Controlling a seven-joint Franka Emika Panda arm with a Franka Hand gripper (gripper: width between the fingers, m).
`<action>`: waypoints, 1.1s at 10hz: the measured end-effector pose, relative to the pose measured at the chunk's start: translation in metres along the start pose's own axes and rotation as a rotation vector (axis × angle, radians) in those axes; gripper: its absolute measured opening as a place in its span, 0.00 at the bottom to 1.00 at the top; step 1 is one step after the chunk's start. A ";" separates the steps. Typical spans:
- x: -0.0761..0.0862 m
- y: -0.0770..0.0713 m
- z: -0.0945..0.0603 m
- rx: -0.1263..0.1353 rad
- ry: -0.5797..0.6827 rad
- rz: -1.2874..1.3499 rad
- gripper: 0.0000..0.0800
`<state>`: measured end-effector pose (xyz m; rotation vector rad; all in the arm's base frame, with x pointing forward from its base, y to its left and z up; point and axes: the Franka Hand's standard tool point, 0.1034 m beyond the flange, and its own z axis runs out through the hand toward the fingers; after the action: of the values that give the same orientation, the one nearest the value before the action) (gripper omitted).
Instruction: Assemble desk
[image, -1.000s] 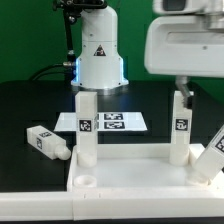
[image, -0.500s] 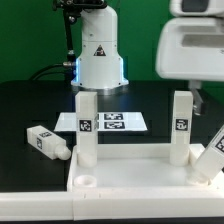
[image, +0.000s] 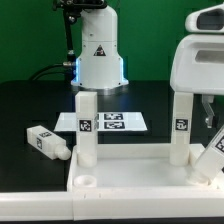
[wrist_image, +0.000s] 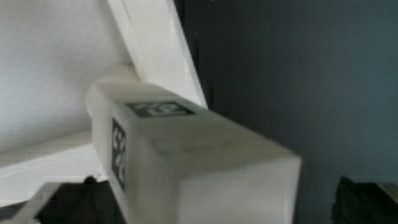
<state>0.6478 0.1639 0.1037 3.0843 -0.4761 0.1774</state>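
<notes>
- While the gripper (image: 208, 110) hangs at the exterior view's right with its jaws spread wide and nothing held, a tilted leg (image: 211, 155) of the desk lies just below it.
- That tilted leg leans at the right end of the desk panel (image: 130, 172), its upper end pointing up towards the gripper; whether it rests on the rim cannot be told.
- Seen from the wrist view, a tagged square-section leg end (wrist_image: 187, 150) rises between the two dark fingertips (wrist_image: 68, 200), one on each side of it, with a gap showing only on the right side.
- No contact between the fingers and the leg can be seen.
- The rimmed white panel lies flat at the near edge of the black table (image: 30, 105), with a round corner hole (image: 86, 181) showing at its near left corner.
- The left upright leg (image: 86, 125) stands at the far left corner of the panel, tag facing the camera.
- The right upright leg (image: 181, 125) stands at the far right corner, just left of the gripper and apart from it.
- One loose leg (image: 47, 143) lies on its side on the table, left of the panel and well apart from the gripper.
- The marker board (image: 140, 122) lies flat on the table behind the two upright legs, in front of the robot base (image: 100, 55).
</notes>
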 end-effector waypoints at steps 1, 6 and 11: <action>-0.004 0.004 0.005 -0.001 0.002 -0.006 0.81; -0.005 0.018 0.007 -0.010 0.004 -0.016 0.51; 0.002 0.030 0.007 -0.022 0.010 0.018 0.40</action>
<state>0.6411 0.1348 0.0973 3.0572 -0.5026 0.1869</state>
